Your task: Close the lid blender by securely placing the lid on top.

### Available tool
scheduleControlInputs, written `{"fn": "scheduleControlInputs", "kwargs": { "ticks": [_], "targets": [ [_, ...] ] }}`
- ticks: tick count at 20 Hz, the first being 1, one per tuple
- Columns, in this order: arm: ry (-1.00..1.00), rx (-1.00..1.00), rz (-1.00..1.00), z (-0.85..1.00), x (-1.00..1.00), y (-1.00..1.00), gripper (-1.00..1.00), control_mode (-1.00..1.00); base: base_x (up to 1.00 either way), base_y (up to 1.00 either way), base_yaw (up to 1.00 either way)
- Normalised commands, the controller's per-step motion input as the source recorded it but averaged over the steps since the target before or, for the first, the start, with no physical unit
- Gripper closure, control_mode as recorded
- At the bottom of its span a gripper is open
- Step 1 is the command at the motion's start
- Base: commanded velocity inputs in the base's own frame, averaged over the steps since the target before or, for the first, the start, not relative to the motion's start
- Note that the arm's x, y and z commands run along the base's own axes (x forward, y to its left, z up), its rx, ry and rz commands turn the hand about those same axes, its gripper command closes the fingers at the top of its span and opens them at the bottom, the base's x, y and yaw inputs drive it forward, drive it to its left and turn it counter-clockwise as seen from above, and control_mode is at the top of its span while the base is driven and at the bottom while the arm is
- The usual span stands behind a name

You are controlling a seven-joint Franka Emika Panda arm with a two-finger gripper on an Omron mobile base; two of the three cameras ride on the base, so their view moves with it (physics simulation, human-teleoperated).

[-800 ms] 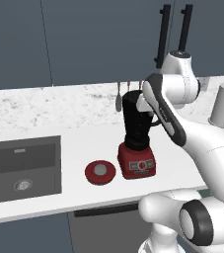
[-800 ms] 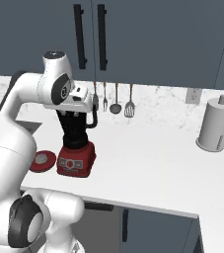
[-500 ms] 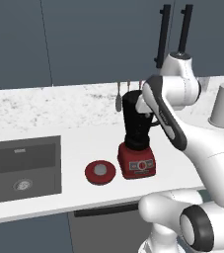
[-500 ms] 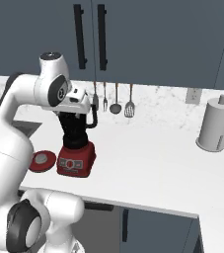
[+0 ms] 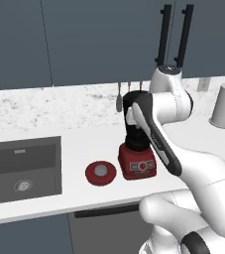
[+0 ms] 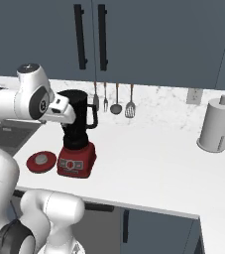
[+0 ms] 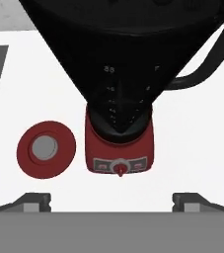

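Hovering pincer [image 7: 111, 198] spread above blender [image 7: 118, 99], lid [image 7: 46, 149] beside

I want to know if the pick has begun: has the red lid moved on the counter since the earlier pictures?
No. The lid lies flat on the counter just left of the blender base, as it did before, untouched.

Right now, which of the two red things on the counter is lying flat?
The lid: a low red disc with a grey knob, flat on the white counter just beside the blender. The blender's red base is boxy and carries the tall dark jar.
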Motion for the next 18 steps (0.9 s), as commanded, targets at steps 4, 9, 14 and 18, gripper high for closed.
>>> {"fn": "scheduleControlInputs", "kwargs": {
  "ticks": [4, 9, 14, 18],
  "targets": [
    [0.0, 0.0, -0.12, -0.33, -0.13, 0.54, -1.0, -1.0, 0.0, 0.0, 0.0],
    [0.0, 0.0, -0.13, -0.43, -0.12, 0.57, -1.0, -1.0, 0.0, 0.0, 0.0],
    [0.0, 0.0, -0.12, -0.51, -0.08, 0.46, -1.0, -1.0, 0.0, 0.0, 0.0],
    [0.03, 0.0, -0.1, -0.42, -0.01, 0.43, -1.0, -1.0, 0.0, 0.0, 0.0]
  ]
}}
